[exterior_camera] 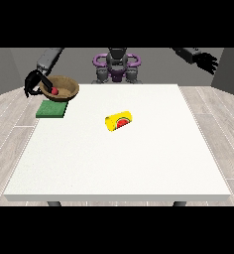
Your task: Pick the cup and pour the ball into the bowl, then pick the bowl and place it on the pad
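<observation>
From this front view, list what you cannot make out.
- How the robot hand at the view's left grips the bowl's rim: too small.
- The fine detail of the picture on the lying yellow cup: too small.

A bare test room of the robot-lab sort, not a home. A large white counter (139,149) stands on pale grey wood-plank flooring (213,119), backed by plain grey walls (153,64) without furnishings. A humanoid robot (117,67) with a purple and grey torso stands behind the counter's far edge.
</observation>
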